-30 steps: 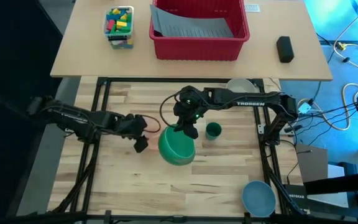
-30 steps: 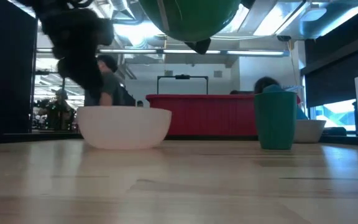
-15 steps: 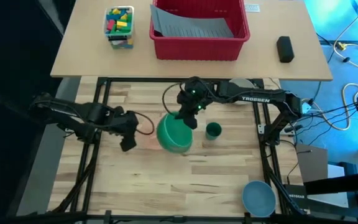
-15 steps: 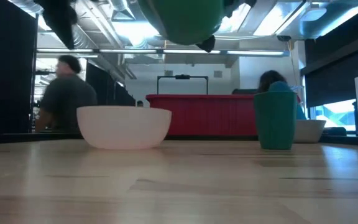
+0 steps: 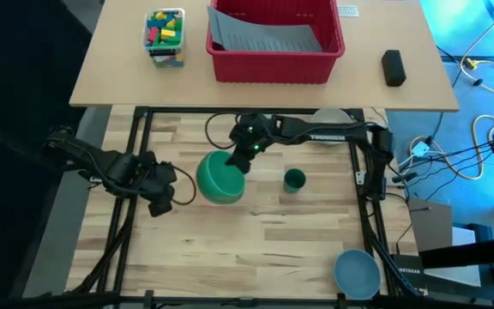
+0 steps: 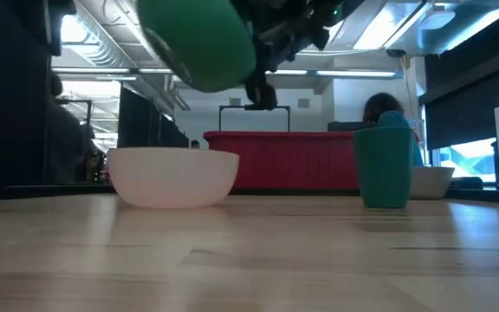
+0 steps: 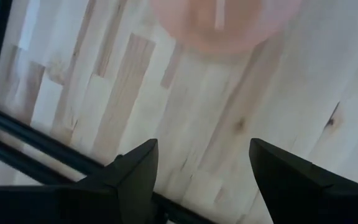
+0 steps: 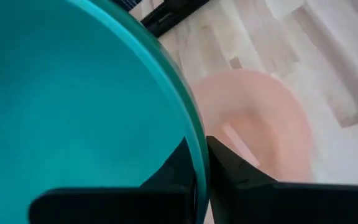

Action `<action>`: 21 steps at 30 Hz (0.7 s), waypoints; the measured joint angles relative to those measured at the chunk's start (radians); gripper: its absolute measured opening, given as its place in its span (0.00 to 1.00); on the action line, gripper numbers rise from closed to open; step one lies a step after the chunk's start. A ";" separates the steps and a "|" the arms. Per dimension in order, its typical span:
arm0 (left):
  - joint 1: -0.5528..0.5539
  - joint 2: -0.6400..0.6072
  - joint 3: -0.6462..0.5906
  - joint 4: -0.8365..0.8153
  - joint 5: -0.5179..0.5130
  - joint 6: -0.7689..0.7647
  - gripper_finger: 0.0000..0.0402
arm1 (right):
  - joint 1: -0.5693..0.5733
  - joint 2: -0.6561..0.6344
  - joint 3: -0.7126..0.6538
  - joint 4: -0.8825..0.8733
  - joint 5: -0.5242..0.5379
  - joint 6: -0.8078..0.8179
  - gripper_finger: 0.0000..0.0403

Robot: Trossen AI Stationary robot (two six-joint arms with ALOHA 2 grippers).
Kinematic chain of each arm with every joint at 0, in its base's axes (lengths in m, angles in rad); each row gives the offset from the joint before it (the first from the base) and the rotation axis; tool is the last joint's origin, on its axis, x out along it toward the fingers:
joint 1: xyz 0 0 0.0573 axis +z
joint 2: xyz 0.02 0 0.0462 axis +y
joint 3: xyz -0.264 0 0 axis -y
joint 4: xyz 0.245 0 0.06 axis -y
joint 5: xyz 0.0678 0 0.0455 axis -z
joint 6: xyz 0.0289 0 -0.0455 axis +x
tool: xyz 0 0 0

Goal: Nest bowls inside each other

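Note:
A teal green bowl (image 5: 219,178) hangs in the air over the table's middle, with my right gripper (image 5: 242,160) shut on it. Below it a pale pink bowl (image 6: 173,178) stands on its base on the table; the right wrist view shows that pink bowl (image 8: 257,121) past the teal bowl (image 8: 73,93). My left gripper (image 5: 158,202) hovers open to the left of the bowls, nothing between its fingers (image 7: 138,177). A light blue bowl (image 5: 356,272) sits at the near right, and a grey-white bowl (image 6: 431,180) at the far right. My right gripper pinches the teal bowl's rim (image 8: 199,163), with one finger (image 8: 174,168) inside the bowl and one outside. The fingers come slanting down from the table's far right side. The bowl is lifted clear of the table and tilted, above the pink bowl.
A small dark green cup (image 5: 294,179) stands upright just right of the bowls. On the far table are a red bin (image 5: 274,39), a box of coloured blocks (image 5: 165,36) and a black object (image 5: 392,67). Bare wood lies toward the near edge.
My right gripper has carried the teal bowl toward the table's left and a little lower, rolling so the bowl tips, until it hangs over the pink bowl. My left gripper has drawn back toward the table's left edge and risen, staying open.

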 joint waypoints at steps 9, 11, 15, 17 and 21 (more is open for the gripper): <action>-0.097 -0.002 -0.008 -0.046 0.000 -0.051 0.59 | 0.018 0.082 0.063 -0.051 0.164 0.057 0.00; -0.113 -0.002 -0.008 -0.046 0.000 -0.055 0.59 | 0.029 0.098 0.098 -0.090 0.216 0.040 0.00; -0.145 -0.002 -0.008 -0.046 0.000 -0.064 0.59 | 0.050 0.128 0.169 -0.170 0.321 0.007 0.00; -0.161 -0.002 -0.008 -0.046 0.000 -0.069 0.59 | 0.060 0.144 0.205 -0.210 0.374 -0.010 0.00; -0.192 -0.002 -0.009 -0.046 0.000 -0.078 0.59 | 0.081 0.174 0.275 -0.289 0.479 -0.043 0.00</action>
